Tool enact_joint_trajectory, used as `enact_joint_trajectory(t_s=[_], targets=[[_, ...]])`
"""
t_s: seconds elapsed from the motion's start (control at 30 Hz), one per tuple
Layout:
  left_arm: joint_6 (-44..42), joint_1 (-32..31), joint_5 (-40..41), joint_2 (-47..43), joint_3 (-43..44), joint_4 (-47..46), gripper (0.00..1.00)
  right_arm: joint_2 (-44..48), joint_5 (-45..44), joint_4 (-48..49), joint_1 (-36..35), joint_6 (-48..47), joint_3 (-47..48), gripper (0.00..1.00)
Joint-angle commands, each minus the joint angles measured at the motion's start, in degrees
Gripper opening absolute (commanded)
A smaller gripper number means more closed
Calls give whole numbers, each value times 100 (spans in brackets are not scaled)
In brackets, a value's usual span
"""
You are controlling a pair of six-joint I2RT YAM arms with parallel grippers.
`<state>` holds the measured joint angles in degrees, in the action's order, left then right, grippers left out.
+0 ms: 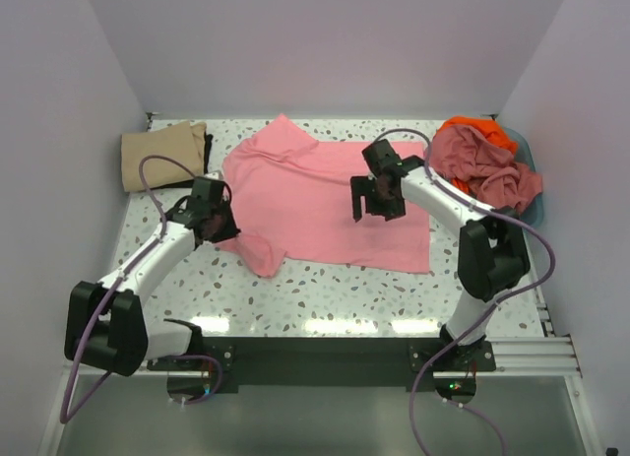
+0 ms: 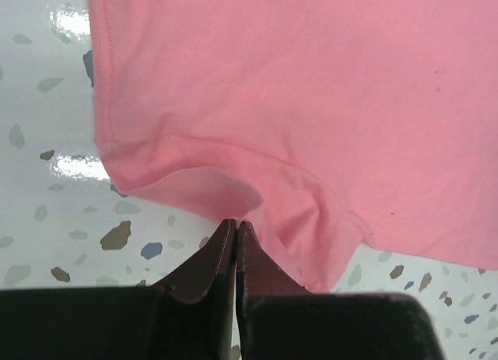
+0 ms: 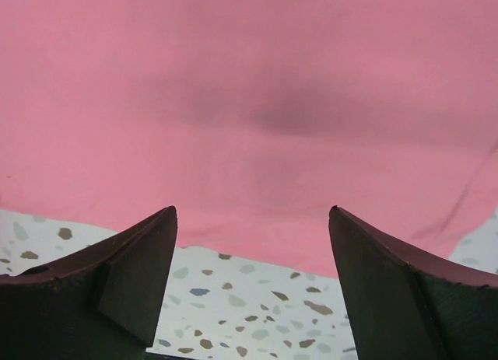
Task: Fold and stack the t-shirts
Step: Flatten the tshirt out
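1. Jaws: left gripper point(image 2: 235, 222) shut, seemingly pinching an edge of the pink t-shirt point(image 1: 325, 195); right gripper point(image 3: 253, 211) wide open, empty.
2. It sprawls across the bench point(image 1: 335, 293), nearer the far edge.
3. Looks soft, floppy — I'd grab hem corners.

We are reaching our left arm point(image 1: 150, 261) forward and inward from its base, wrist tipped down. Our left gripper point(image 2: 235, 223) is pointing down with its two fingers pressed flat together, no gap between them. We are bending our right arm point(image 1: 445, 202) at the elbow and stretching it forward and inward. We are holding our right gripper point(image 3: 253, 211) low, with its fingers spread wide apart.
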<state>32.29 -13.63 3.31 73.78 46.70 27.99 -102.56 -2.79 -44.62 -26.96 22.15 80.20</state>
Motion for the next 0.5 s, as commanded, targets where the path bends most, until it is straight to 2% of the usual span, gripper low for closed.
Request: enact_joint_trajectory(t_s=[0.0, 0.23, 0.47], targets=[[233, 18, 12, -276, 182, 479, 2, 727, -283, -178, 287, 254, -460, 82], [190, 27, -94, -364, 252, 787, 2, 1790, -398, -179, 876, 790, -1979, 82], [119, 27, -208, -417, 138, 875, 0, 2407, -293, -73, 1562, 966, -2798, 82]])
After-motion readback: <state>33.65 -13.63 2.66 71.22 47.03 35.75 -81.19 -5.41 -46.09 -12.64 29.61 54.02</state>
